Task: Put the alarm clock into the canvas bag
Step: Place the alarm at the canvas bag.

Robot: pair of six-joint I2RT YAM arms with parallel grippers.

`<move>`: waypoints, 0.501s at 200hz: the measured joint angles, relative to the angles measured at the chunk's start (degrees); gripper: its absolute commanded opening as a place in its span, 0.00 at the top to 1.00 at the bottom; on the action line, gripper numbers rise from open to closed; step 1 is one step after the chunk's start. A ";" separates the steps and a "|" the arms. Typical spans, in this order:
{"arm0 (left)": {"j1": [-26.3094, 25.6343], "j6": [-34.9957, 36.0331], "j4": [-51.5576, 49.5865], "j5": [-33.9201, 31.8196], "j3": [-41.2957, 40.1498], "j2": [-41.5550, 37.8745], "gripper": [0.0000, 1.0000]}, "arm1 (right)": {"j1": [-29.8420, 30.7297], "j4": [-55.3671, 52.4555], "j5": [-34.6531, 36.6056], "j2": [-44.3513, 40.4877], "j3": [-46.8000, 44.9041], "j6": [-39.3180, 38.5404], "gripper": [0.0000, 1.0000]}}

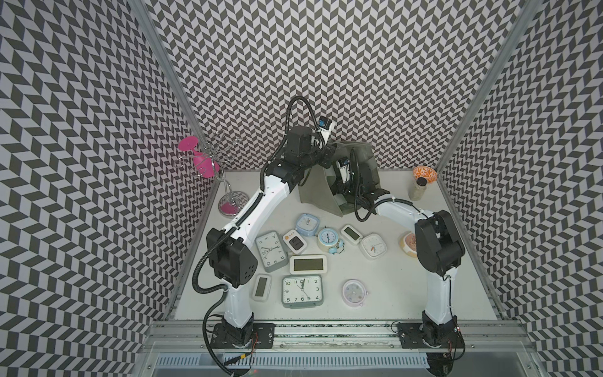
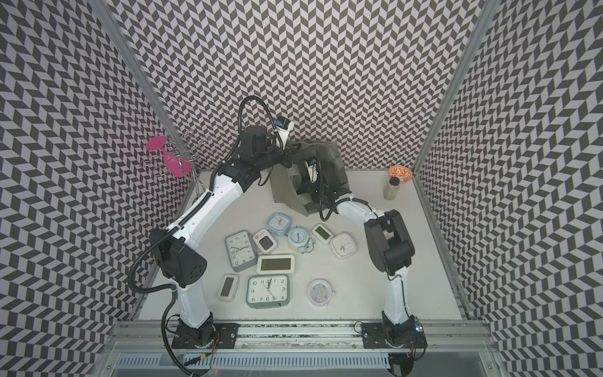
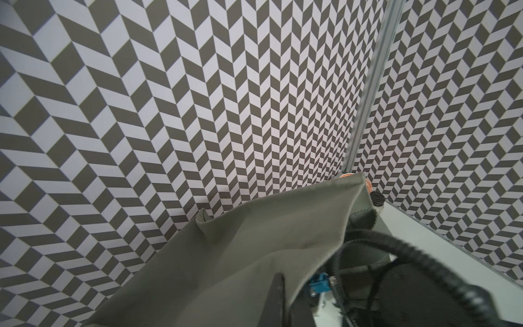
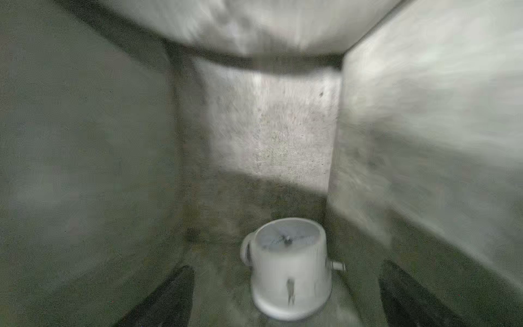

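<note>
**Let go inside the bag**

Spreads the right gripper (image 4: 288,266) wide, deep within the canvas bag (image 4: 268,127), with both dark fingers (image 4: 169,297) standing clear of the white alarm clock (image 4: 285,243) between them. Shows that clock blurred, face toward the wrist camera, lying against the bag's lower fabric, a small knob jutting from its side. Pinches the bag's upper rim in the left gripper (image 1: 328,154), closed tight on the cloth and holding the mouth up near the back wall. Shares the white table (image 1: 391,293) with a scatter of other clocks (image 1: 301,290) nearer the arm bases, an orange bowl (image 1: 424,173) and a jar (image 1: 418,189) in the far right corner, and a pink glass (image 1: 199,160) on a wire rack (image 1: 225,182) at far left.
</note>
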 measured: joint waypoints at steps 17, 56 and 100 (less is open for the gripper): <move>0.02 0.02 -0.04 -1.44 0.00 0.00 1.00 | 0.00 -0.79 0.28 -6.64 -3.80 1.73 0.00; -0.02 0.02 0.85 -2.73 -2.71 -0.52 1.00 | -0.02 -1.11 3.63 -22.36 -13.46 4.79 0.11; -0.02 0.02 1.70 -2.80 -5.68 -1.86 1.00 | -0.90 -3.61 6.62 -32.37 -21.73 7.61 0.20</move>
